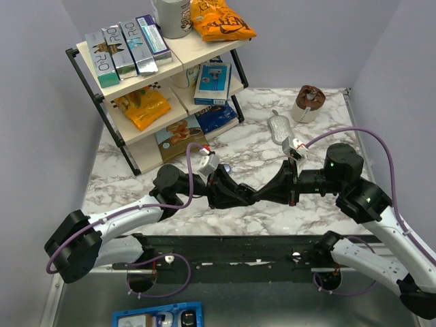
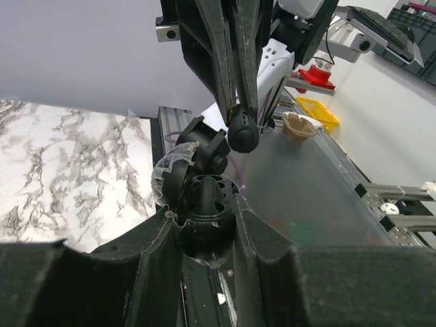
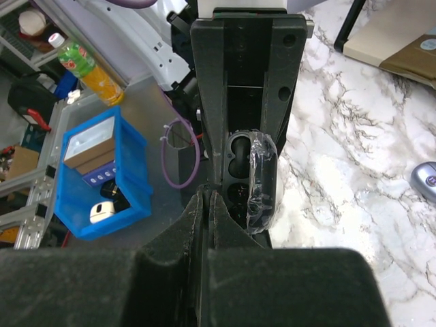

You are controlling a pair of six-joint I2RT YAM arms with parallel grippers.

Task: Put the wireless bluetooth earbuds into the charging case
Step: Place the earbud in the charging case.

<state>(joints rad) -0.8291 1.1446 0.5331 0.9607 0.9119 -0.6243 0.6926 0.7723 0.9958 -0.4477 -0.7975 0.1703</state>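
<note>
Grippers meet nose to nose above the marble table (image 1: pixel 252 136), just ahead of your two arm bases. Your left gripper (image 1: pixel 245 196) is clamped on the black charging case (image 2: pixel 199 199), its fingers (image 2: pixel 146 245) pressing the body from both sides. The case's lid (image 2: pixel 169 174), wrapped in clear film, stands swung open to one side, and your right wrist camera looks straight into the case's dark sockets (image 3: pixel 238 148).

Your right gripper (image 2: pixel 242 116) reaches in from the opposite side, pinched together on a small black earbud (image 2: pixel 243 134). Seen from your left wrist camera, that earbud hangs just above the open case, close to it but apart from it. You cannot tell from these views whether another earbud already sits in a socket.

Behind the arms, a shelf rack (image 1: pixel 88 82) loaded with boxes and snack bags stands at the table's far left. A silver oval object (image 1: pixel 279 127) and a brown-and-white object (image 1: pixel 308 103) lie well apart from the grippers at the far right. A blue bin (image 3: pixel 102 177) sits on the grey surface by the arm bases.
</note>
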